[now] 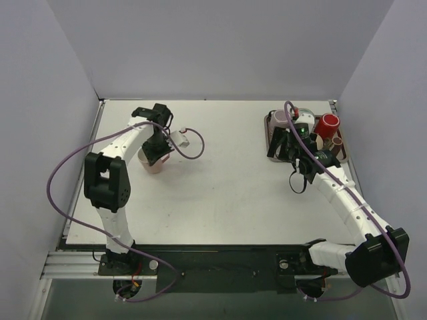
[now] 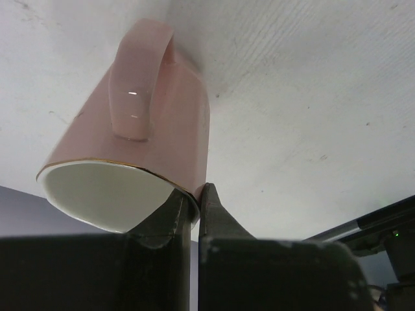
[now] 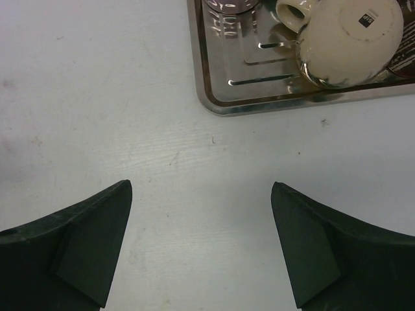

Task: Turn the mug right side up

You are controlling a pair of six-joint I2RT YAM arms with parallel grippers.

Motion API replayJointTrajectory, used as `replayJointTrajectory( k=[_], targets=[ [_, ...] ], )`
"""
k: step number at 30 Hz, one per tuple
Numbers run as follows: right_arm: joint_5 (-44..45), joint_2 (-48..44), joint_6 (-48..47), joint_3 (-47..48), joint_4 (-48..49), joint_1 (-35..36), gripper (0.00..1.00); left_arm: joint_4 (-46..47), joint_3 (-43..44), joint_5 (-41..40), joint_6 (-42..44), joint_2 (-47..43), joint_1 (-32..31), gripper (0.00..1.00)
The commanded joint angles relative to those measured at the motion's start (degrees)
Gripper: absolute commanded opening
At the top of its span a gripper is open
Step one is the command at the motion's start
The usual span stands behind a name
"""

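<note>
The pink mug (image 2: 149, 123) has a white inside and a gold rim. In the left wrist view its handle faces the camera and its base rests against the table. My left gripper (image 2: 194, 194) is shut on the mug's rim, one finger inside and one outside. In the top view the left gripper (image 1: 158, 152) sits over the pink mug (image 1: 153, 165) at the table's left. My right gripper (image 3: 201, 207) is open and empty above bare table, just in front of the metal tray (image 3: 214, 97); in the top view it (image 1: 288, 148) is at the tray's near edge.
The metal tray (image 1: 269, 137) at the back right holds a red cup (image 1: 327, 125), a cream mug (image 3: 347, 39) lying base towards the camera, and other crockery. A purple cable (image 1: 195, 147) loops near the left gripper. Grey walls enclose the table on three sides.
</note>
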Motion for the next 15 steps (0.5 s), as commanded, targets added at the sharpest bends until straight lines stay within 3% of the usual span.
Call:
replayJointTrajectory(
  k=[1,6,8,9,11,15],
  targets=[
    [0.0,-0.7,-2.0,2.1,-2.4,-1.8,0.83,-5.8,6.3,-3.6,5.7,3.8,0.4,0.0],
    [0.3,-0.7,-2.7,1.5,-2.5,-3.7,0.83,-5.3,7.2,-2.8,5.5,6.5,0.3,0.0],
    [0.2,-0.4,-3.3,1.9,-2.4,-5.0,0.83,-4.6,6.1,-2.7,5.7,6.1,0.3,0.1],
    [0.2,-0.1,-3.6,2.2,-2.4,-6.0,0.83,-3.9,5.4,-2.7,5.7,5.8,0.3,0.23],
    [0.5,1.3,-5.1,3.6,-2.4,-7.8,0.83,-3.6,4.8,-2.4,5.5,4.6,0.3,0.34],
    [2.4,7.4,-8.9,9.6,-4.4,-11.4,0.83,-2.9,5.6,-1.0,4.8,1.0,0.3,0.43]
  ],
)
